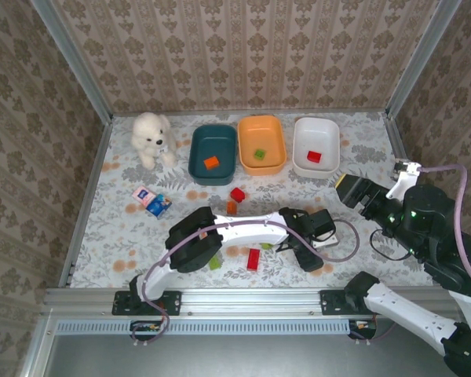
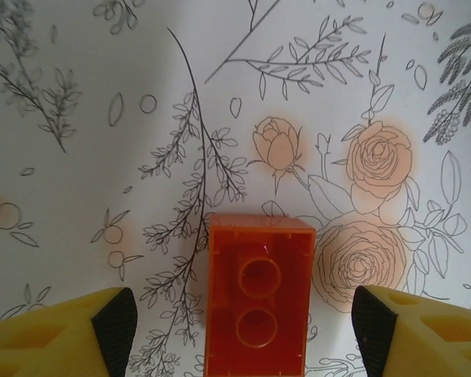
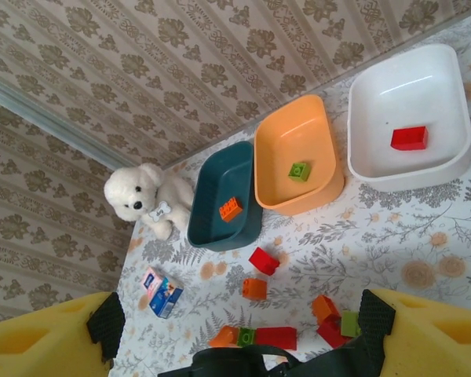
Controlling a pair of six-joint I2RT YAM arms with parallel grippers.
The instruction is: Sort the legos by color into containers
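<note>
Legos (image 1: 237, 194) are being shown partly sorted: an orange lego (image 3: 230, 208) is lying in the teal tub (image 3: 216, 177), a green lego (image 3: 300, 170) in the orange tub (image 3: 290, 137), a red lego (image 3: 409, 138) in the white tub (image 3: 400, 90). Loose bricks (image 3: 276, 338) are lying scattered on the flowered table (image 1: 125, 236). A second orange brick (image 2: 259, 302) is being straddled by the left gripper (image 2: 243, 322), its fingers being held wide apart, clear of it. The right gripper (image 3: 239, 318) is being held above the table, fingers spread, nothing between them.
</note>
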